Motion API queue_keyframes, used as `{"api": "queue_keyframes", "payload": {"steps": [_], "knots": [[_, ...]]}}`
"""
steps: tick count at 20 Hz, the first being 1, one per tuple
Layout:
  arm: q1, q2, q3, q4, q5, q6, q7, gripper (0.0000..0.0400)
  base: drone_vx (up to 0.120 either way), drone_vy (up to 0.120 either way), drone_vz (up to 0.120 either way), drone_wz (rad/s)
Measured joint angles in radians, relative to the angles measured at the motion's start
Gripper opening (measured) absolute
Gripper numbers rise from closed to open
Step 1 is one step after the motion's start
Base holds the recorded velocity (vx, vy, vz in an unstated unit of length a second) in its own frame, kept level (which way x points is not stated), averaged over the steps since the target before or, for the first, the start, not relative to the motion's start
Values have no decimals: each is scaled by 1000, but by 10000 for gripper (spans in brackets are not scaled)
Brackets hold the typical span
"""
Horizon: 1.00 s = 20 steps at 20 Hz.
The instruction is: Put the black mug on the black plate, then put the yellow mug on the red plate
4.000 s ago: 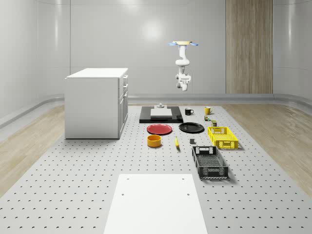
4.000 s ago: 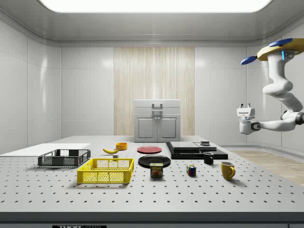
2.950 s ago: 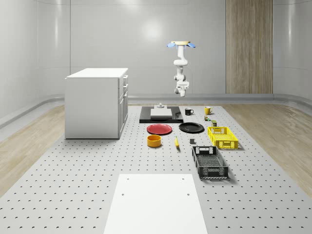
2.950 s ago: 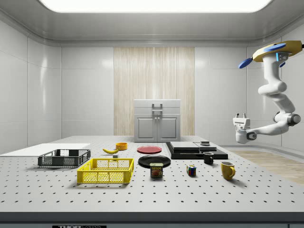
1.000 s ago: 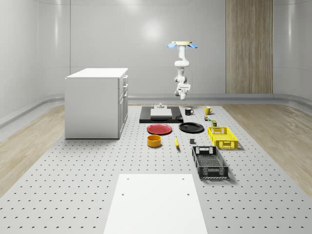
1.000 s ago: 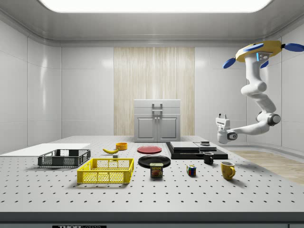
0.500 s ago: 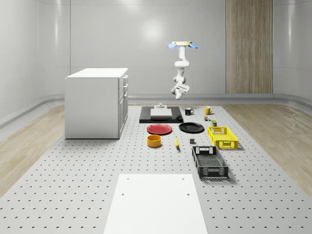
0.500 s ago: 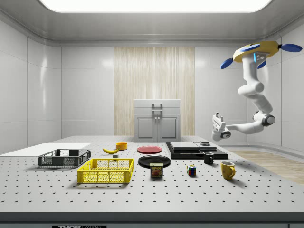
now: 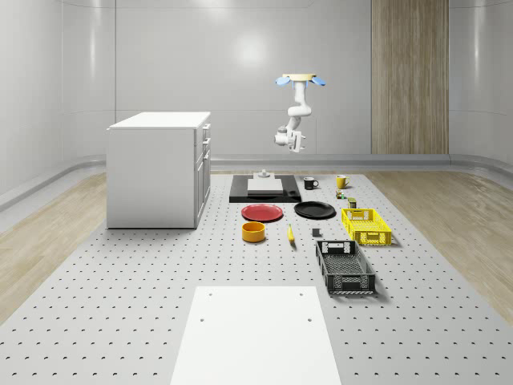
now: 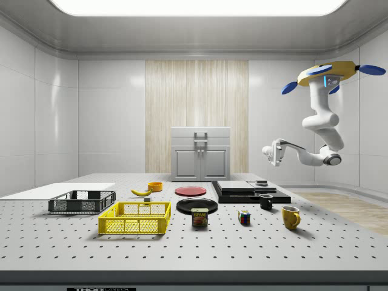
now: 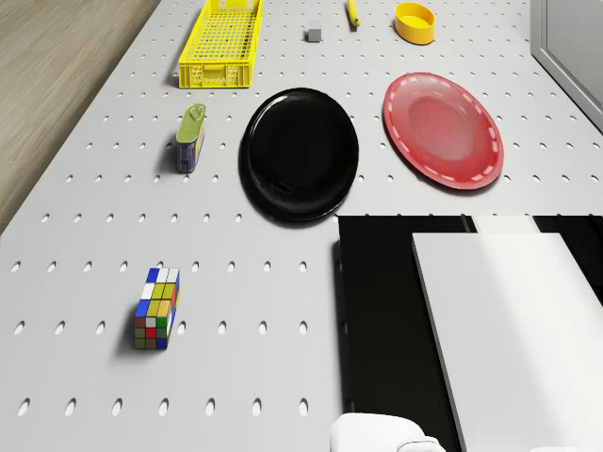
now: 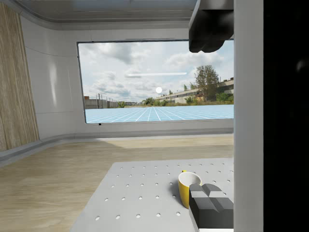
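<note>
In the whole-scene view, the cabinet [image 9: 159, 169] stands at the left. Right of it, at the far end, lies the slab [image 9: 264, 189], with two mugs [image 9: 310, 183] [image 9: 341, 181] further right. Nearer sit two plates [image 9: 262, 212] [image 9: 314, 210] side by side, then the bowl [image 9: 253, 232]; two crates [image 9: 365, 226] [image 9: 345, 266] line the right. The drone [image 9: 299, 79] hovers above the slab's far side.

The setting is a simulated robotics test laboratory: a large grey perforated worktop [image 9: 120, 305], drilled with a regular grid of holes like an optical breadboard, stands in a bare room with curved, smooth grey wall panels [image 9: 240, 72], a wood-slat panel [image 10: 197, 115] and wood flooring [image 9: 449, 216]. A flat luminous ceiling panel [image 10: 194, 6] lights the room evenly, and a white cabinet [image 9: 160, 168] stands on the worktop. The wrist view shows a wall opening [image 12: 154, 82] onto a blue grid ground plane under rendered sky, which marks the environment as computer-generated.
</note>
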Motion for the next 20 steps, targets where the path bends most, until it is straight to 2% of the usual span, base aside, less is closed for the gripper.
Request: {"api": "queue_keyframes", "payload": {"steps": [3, 5, 8, 11, 15, 20], "knots": [[-154, -42, 148, -162, -295, -51, 135, 400, 0, 0, -120, 0], [-263, -68, 223, -231, -439, -98, 218, 400, 0, 0, -120, 0], [-406, -105, 304, -289, -577, -165, 317, 400, 0, 0, -120, 0], [-510, -138, 356, -314, -650, -212, 386, 400, 0, 0, -120, 0], [-597, -174, 397, -327, -691, -244, 443, 400, 0, 0, -120, 0], [-653, -210, 426, -331, -702, -251, 482, 400, 32, 0, -120, 0]]}}
